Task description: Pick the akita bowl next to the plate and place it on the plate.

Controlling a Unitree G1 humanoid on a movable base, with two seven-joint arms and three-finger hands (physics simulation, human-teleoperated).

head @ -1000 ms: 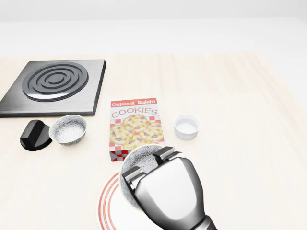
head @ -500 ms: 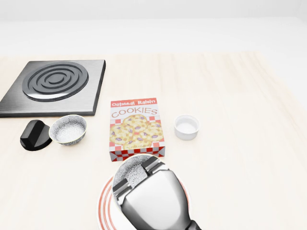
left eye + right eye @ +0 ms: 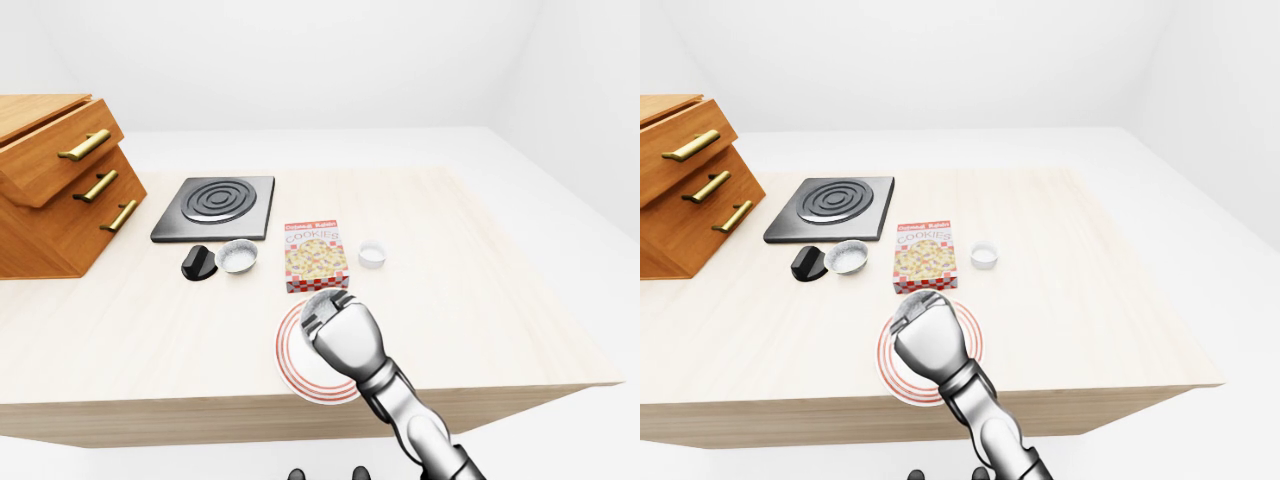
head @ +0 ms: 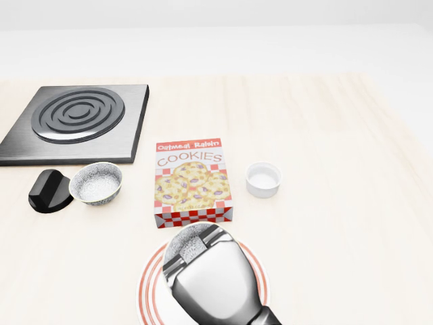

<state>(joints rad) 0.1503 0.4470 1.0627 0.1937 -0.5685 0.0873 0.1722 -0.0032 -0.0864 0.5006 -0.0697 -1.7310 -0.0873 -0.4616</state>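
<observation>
My right hand [image 4: 200,240] reaches in from the bottom of the head view, its fingers shut on the rim of a grey-patterned akita bowl [image 4: 183,246]. Most of the bowl is hidden behind the hand. Hand and bowl are over the white plate with red rings [image 4: 146,284], near its upper part; I cannot tell whether the bowl touches it. A second patterned bowl [image 4: 96,183] sits at the left, beside a black object [image 4: 49,190]. My left hand does not show.
A cookie box [image 4: 191,181] lies flat just above the plate, with a small white ramekin [image 4: 263,179] to its right. A black stove plate [image 4: 78,118] is at upper left. A wooden drawer cabinet [image 3: 55,185] stands at the table's left.
My right hand has carried the bowl toward the bottom of the view, off the cookie box's lower edge and further over the plate. Nothing else moved.
</observation>
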